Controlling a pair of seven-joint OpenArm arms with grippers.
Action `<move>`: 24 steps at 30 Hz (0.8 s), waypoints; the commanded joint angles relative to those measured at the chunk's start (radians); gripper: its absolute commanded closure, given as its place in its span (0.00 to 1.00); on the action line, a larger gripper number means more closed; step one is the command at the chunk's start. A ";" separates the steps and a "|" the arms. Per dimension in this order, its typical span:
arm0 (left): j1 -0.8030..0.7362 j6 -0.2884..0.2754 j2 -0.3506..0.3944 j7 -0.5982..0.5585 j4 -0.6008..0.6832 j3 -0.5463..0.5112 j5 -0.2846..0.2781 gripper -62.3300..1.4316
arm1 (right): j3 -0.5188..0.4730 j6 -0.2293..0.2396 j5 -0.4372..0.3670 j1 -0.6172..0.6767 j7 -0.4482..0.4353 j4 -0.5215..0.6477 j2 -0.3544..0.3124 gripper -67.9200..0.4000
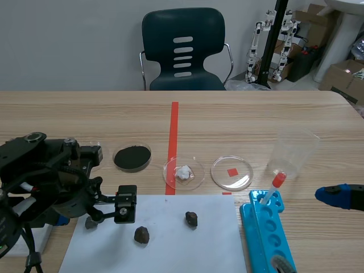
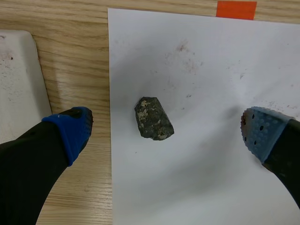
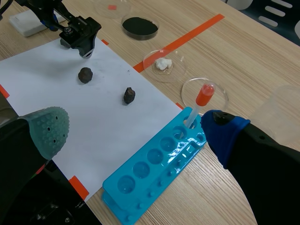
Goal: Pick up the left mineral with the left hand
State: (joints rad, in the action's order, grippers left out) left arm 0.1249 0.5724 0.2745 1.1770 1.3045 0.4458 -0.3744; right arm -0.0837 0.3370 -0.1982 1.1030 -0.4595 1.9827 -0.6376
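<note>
Progress check: our left gripper (image 2: 165,130) is wide open, left mineral (image 2: 153,119) between its fingers at 12 o'clock; we haven't closed or lifted yet

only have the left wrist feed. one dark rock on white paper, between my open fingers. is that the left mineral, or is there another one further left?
Observer: That is the left mineral. A second mineral lies on the same paper, toward the right arm's side.
Operator: right arm in the way?
Observer: No. The right gripper is open, off the paper, beyond the blue tube rack.
Operator: anything in that rack?
Observer: One tube with a red cap, standing at the rack's far end.
</note>
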 commanded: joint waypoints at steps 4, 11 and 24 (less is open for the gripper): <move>0.008 0.000 0.009 0.007 0.016 0.005 -0.003 0.00 | 0.000 0.000 -0.007 -0.006 -0.010 0.006 0.001 0.14; 0.008 0.000 0.011 0.014 0.016 0.005 -0.003 0.00 | 0.000 0.000 -0.007 -0.006 -0.010 0.006 0.001 0.14; 0.008 0.001 0.011 0.018 0.016 0.005 -0.003 0.00 | 0.000 0.000 -0.007 -0.006 -0.010 0.006 0.001 0.14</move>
State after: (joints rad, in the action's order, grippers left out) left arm 0.1249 0.5724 0.2749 1.1934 1.3045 0.4458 -0.3752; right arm -0.0837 0.3370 -0.1982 1.1030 -0.4595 1.9827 -0.6376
